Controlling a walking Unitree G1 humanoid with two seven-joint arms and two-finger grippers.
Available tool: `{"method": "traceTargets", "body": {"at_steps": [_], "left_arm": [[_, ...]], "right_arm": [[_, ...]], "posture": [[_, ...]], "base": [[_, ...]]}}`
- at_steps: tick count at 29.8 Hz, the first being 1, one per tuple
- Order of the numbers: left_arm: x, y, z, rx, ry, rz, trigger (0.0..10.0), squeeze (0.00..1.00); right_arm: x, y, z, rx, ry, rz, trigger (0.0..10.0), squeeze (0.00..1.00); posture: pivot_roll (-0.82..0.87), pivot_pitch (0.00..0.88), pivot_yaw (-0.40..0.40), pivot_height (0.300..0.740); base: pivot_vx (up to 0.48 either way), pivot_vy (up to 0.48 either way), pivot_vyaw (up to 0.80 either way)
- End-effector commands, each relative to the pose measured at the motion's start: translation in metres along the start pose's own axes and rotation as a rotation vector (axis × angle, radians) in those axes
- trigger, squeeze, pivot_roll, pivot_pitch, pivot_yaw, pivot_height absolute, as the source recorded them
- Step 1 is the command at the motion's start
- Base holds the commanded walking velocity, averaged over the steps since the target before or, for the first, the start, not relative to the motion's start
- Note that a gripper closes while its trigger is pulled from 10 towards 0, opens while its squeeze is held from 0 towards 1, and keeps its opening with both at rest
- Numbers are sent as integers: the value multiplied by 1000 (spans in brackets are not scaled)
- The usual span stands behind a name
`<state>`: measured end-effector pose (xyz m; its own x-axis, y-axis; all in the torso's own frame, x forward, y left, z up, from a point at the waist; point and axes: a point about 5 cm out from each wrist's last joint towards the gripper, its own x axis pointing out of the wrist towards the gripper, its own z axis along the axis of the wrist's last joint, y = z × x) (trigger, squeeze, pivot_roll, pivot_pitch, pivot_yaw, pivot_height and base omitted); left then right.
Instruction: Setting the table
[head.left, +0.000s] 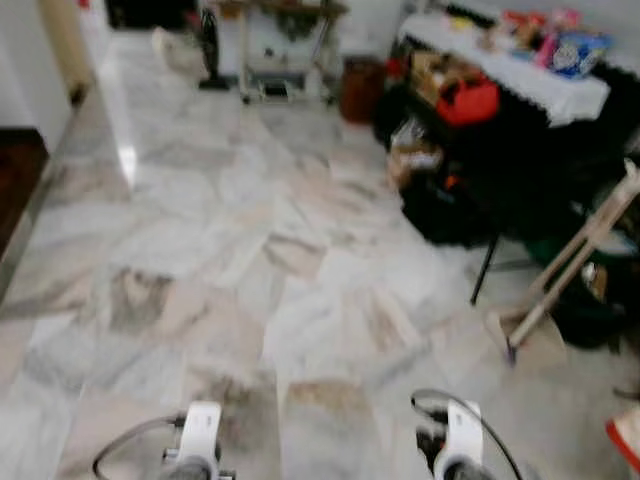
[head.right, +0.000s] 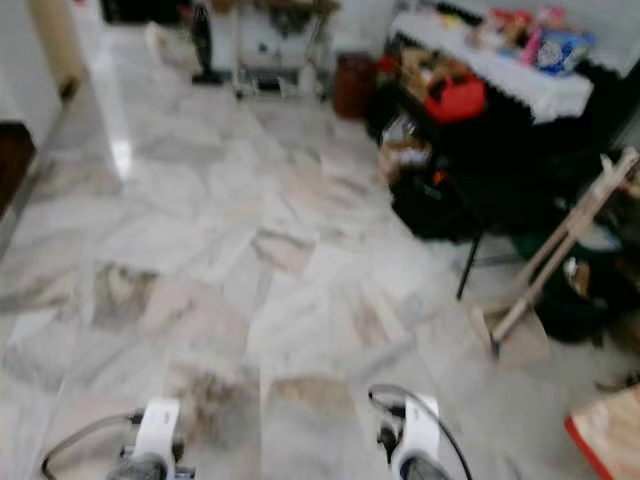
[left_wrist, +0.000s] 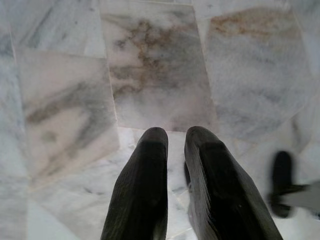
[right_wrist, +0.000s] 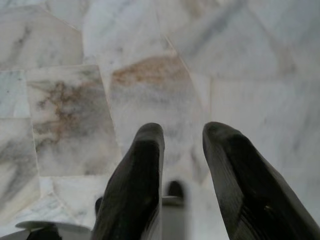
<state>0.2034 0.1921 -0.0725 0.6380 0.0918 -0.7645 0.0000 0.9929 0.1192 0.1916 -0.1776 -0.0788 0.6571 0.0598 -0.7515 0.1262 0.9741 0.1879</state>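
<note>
I am over a marble floor (head.left: 250, 260) and both arms hang low at the bottom of the eye views, the left arm (head.left: 200, 430) and the right arm (head.left: 455, 435). My left gripper (left_wrist: 175, 137) points down at the tiles, its fingers nearly together with nothing between them. My right gripper (right_wrist: 182, 134) also points at the floor, fingers apart and empty. A table with a white cloth (head.left: 560, 95) stands at the far right, carrying colourful packets (head.left: 575, 50).
Under and beside the table sit a red bag (head.left: 468, 100) and dark bags (head.left: 450, 200). A wooden frame (head.left: 570, 260) leans at the right. A brown bin (head.left: 360, 88), a standing fan (head.left: 210, 50) and a small stand are at the back. A red-edged object (head.right: 605, 435) lies lower right.
</note>
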Motion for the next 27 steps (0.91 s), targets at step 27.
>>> {"method": "traceTargets", "body": {"at_steps": [27], "left_arm": [[-1,-17,-8,48,35,-59,10000,0]], "right_arm": [[-2,-13,2,-21,2,-44,10000,0]], "posture": [[38,0,-62,740]], "base": [[0,0,-800]]}}
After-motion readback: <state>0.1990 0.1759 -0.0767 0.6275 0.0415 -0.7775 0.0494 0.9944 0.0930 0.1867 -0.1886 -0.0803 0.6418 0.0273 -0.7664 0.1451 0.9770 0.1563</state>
